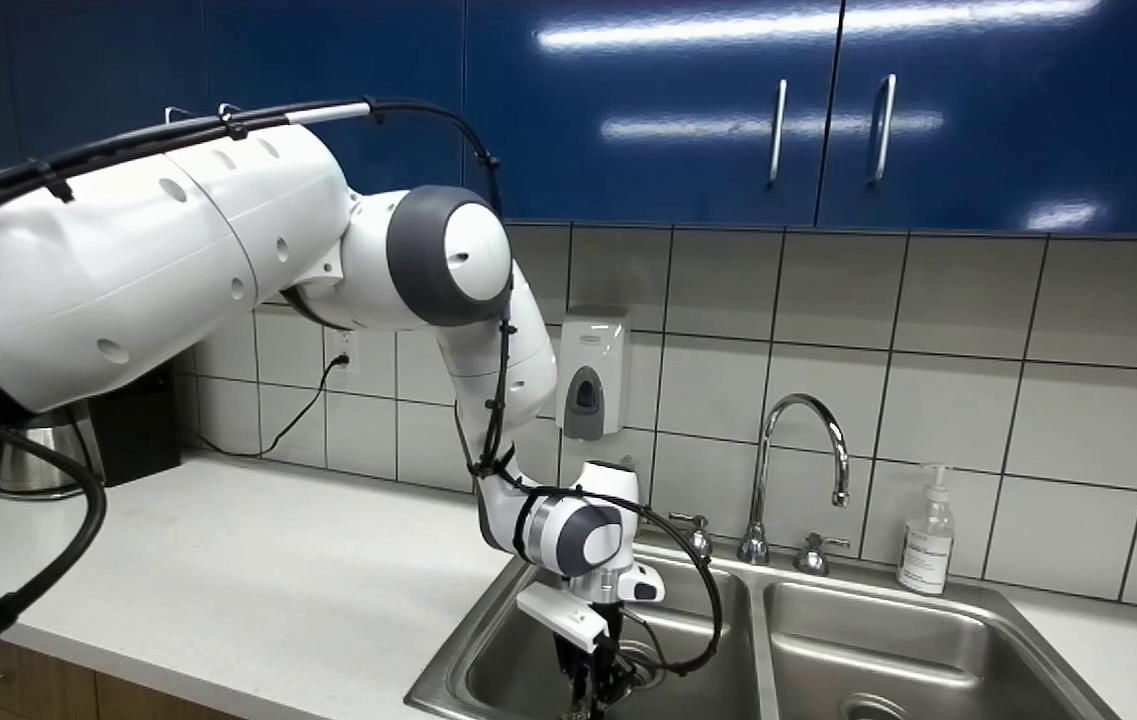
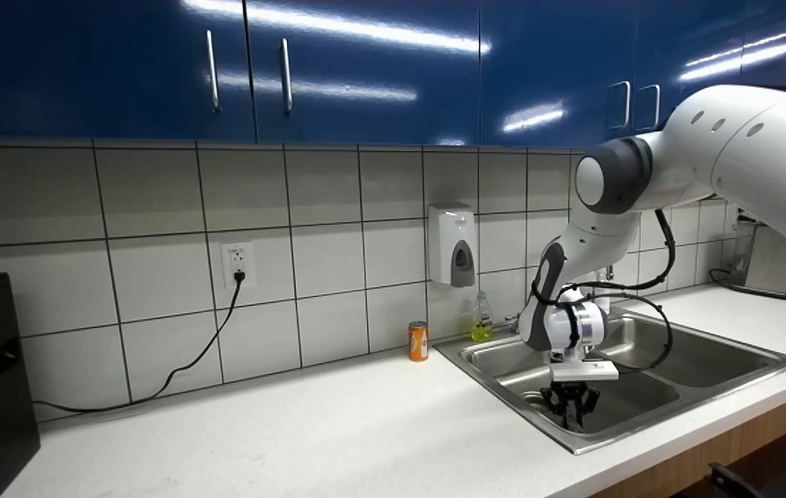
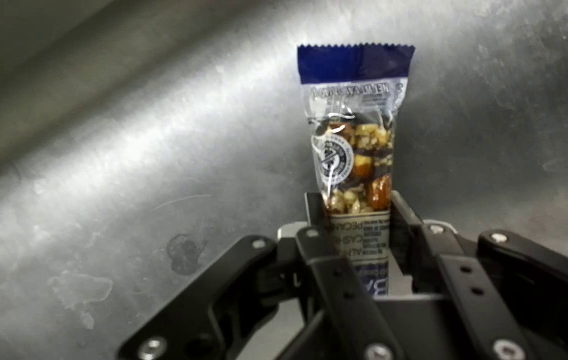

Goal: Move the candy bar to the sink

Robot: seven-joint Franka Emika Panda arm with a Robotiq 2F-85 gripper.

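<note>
Within the sink [image 2: 693, 398], near the front edge of the worktop [image 2: 337, 429], the hand [image 3: 357, 201] pinches the candy bar [image 3: 356, 150], long axis pointing out past the fingertips [image 3: 406, 212] (touching bottom or not, I cannot tell), so release seems next.

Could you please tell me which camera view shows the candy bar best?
The wrist view: it shows the candy bar close up, with its blue end, nuts and printing, held in the gripper. In both exterior views the gripper reaches into the sink, but the bar is too small to make out clearly.
</note>
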